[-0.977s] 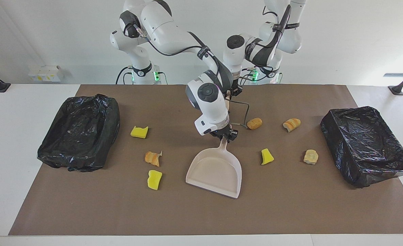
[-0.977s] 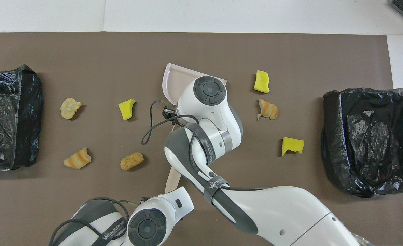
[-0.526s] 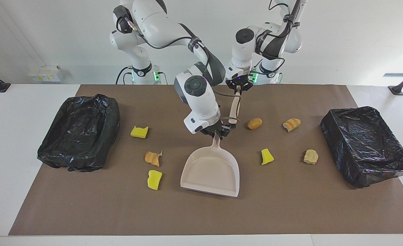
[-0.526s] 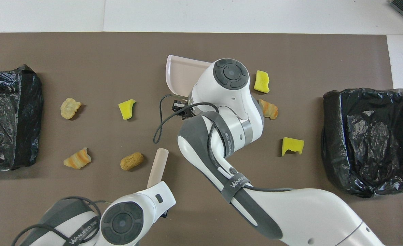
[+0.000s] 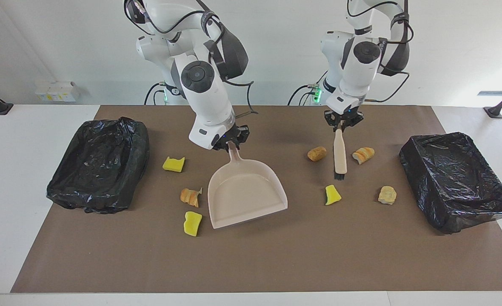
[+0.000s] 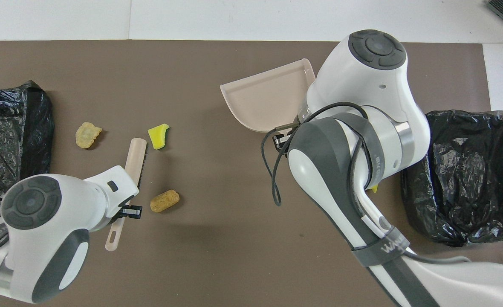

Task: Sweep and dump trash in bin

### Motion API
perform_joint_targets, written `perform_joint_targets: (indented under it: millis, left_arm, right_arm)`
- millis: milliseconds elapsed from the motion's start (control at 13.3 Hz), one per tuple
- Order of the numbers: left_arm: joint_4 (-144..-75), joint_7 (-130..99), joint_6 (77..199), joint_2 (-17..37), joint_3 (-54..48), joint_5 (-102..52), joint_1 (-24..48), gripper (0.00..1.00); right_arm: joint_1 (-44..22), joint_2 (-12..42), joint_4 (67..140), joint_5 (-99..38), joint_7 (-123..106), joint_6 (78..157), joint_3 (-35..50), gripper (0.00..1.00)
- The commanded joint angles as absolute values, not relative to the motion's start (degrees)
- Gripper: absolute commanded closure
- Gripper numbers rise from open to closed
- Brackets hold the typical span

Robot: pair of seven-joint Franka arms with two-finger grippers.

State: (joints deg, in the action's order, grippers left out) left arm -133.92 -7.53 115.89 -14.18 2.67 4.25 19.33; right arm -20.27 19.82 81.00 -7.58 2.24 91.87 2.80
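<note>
My right gripper (image 5: 232, 145) is shut on the handle of the beige dustpan (image 5: 244, 191), which hangs tilted with its open lip well above the mat. Beside the pan lie trash scraps: two yellow sponge pieces (image 5: 173, 164) (image 5: 192, 223) and a bread chunk (image 5: 190, 196). My left gripper (image 5: 340, 124) is shut on the brush (image 5: 339, 155), bristles pointing down. The brush hangs between two bread chunks (image 5: 317, 153) (image 5: 363, 154), just above a yellow sponge scrap (image 5: 332, 194). Another bread piece (image 5: 387, 194) lies toward the left arm's end. From overhead the brush (image 6: 135, 158) and dustpan (image 6: 268, 100) both show.
A black bag-lined bin (image 5: 100, 163) stands at the right arm's end of the brown mat, and a second one (image 5: 457, 178) at the left arm's end. The right arm covers several scraps in the overhead view.
The arms have drawn apart. The right gripper carried the dustpan toward the right arm's end and turned it. The left gripper swung the brush toward the left arm's end, bristles down.
</note>
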Motion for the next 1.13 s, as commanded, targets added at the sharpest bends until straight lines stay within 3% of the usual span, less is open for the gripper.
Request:
perform_joint_targets:
  millis: [0, 376, 601, 1052]
  left_arm:
    - [-126.67, 1.81, 115.66, -8.02, 1.93, 5.01, 11.28, 1.00]
    - [-118.66, 10.01, 120.38, 1.48, 2.02, 10.72, 3.27, 1.00]
    - [-117.43, 15.62, 126.47, 6.75, 1.93, 10.72, -1.57, 1.00]
    - [-120.41, 20.04, 125.60, 7.30, 1.32, 10.28, 0.34, 1.00]
  right_arm:
    - [-19.61, 18.46, 82.88, -2.82, -13.29, 87.82, 3.34, 1.00]
    - [-16.45, 16.35, 88.14, 0.09, -38.61, 87.88, 3.43, 1.00]
    - [-16.35, 17.83, 92.27, 2.54, -53.21, 94.72, 3.51, 1.00]
    - [-21.44, 21.62, 93.77, 2.99, -57.31, 98.52, 3.43, 1.00]
